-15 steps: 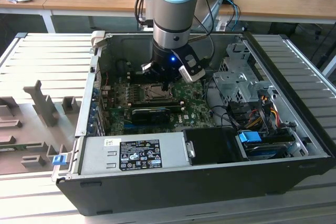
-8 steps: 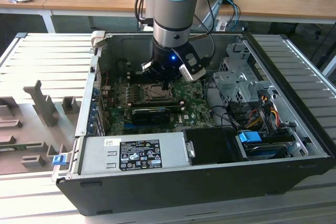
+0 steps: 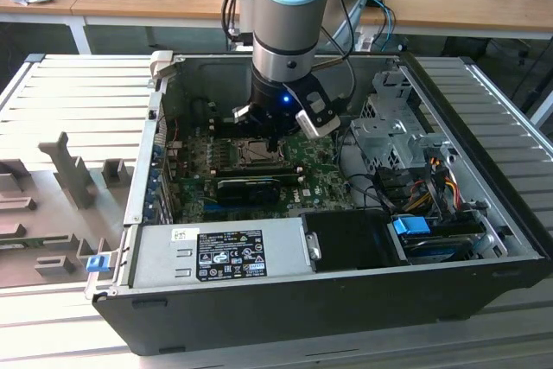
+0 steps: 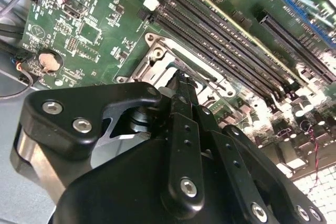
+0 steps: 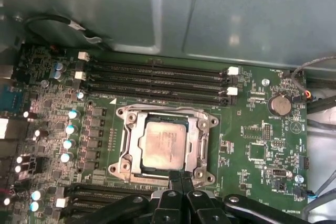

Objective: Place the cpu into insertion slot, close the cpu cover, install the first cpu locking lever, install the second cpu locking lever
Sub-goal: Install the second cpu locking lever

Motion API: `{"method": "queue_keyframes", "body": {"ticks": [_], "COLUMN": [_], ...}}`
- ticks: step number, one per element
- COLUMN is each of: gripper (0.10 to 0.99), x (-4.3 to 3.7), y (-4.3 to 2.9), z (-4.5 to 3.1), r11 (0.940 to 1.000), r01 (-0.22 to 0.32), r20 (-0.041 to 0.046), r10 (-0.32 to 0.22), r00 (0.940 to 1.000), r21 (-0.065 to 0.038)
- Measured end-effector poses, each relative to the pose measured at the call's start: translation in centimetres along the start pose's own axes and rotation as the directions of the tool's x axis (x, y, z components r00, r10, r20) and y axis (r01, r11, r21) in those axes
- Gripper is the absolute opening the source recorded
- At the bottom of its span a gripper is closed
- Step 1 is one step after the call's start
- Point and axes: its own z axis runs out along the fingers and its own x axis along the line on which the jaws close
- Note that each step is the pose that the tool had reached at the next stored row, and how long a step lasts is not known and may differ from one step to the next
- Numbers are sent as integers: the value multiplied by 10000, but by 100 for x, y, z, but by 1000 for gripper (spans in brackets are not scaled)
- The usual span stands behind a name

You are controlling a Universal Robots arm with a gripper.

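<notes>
In the first wrist view the cpu [image 5: 165,144], a pale metal square, lies flat in the insertion slot [image 5: 203,125] on the green motherboard. The silver cpu cover [image 5: 135,141] lies down around it, its window framing the chip. My gripper [image 5: 181,177] is shut, its two black fingers pressed together with their tips at the socket's rim. The second wrist view shows the same fingertips [image 4: 181,85] touching the socket frame [image 4: 157,59]. In the exterior view the arm reaches down into the open computer case over the socket [image 3: 249,151]. I cannot make out the locking levers.
Long black memory slots [image 5: 157,82] run beside the socket, and a coin battery [image 5: 278,106] sits further off. A black ridged card [image 3: 251,186], the grey power supply [image 3: 216,252], a metal drive cage [image 3: 393,123] and cable bundles [image 3: 423,187] crowd the case.
</notes>
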Motion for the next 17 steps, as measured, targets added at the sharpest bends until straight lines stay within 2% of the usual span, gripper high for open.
{"method": "queue_keyframes", "body": {"ticks": [4,8,17], "gripper": [106,106,106], "x": [9,52,109], "y": [-44,-106,-120], "z": [0,-10,-14], "r11": [10000,10000,10000], "r01": [6,13,16], "r20": [-46,-52,-52], "r10": [-6,-13,-17], "r00": [10000,10000,10000], "r21": [-7,-24,-24]}}
